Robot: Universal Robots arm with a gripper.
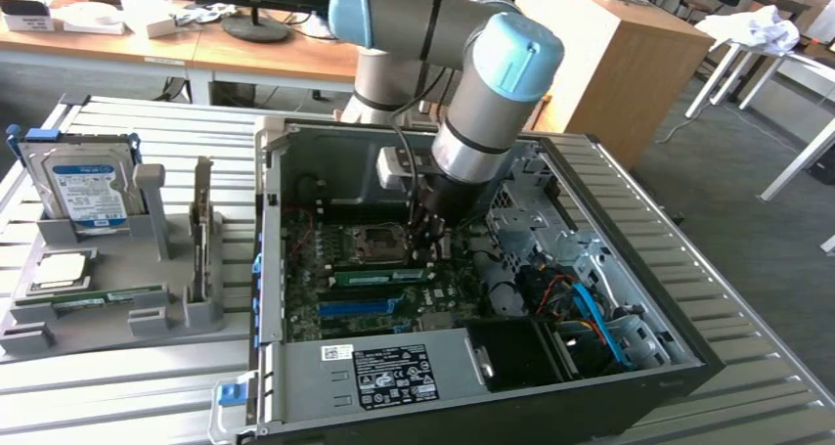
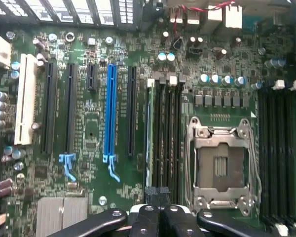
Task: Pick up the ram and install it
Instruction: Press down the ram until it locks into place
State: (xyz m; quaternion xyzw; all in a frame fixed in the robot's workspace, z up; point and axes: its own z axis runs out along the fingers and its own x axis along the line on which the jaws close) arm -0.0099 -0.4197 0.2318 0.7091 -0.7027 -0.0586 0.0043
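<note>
The ram (image 2: 149,133), a thin green stick, stands on edge in the memory slot nearest the long black expansion slots, beside the CPU socket (image 2: 221,165). In the exterior view the ram (image 1: 378,274) shows as a green strip across the motherboard inside the open computer case (image 1: 281,269). My gripper (image 2: 157,193) is shut, its black fingers pressed together over one end of the memory slots, with nothing visible between them. From outside, the gripper (image 1: 428,244) reaches down into the case just above the board, its tips partly hidden by the wrist.
A grey rack (image 1: 39,337) at the exterior view's left holds a silver hard drive (image 1: 85,193), an upright grey card (image 1: 202,235), a CPU chip (image 1: 59,269) and another green stick (image 1: 98,298). Case walls, cables (image 1: 581,303) and the power supply (image 1: 378,367) surround the board.
</note>
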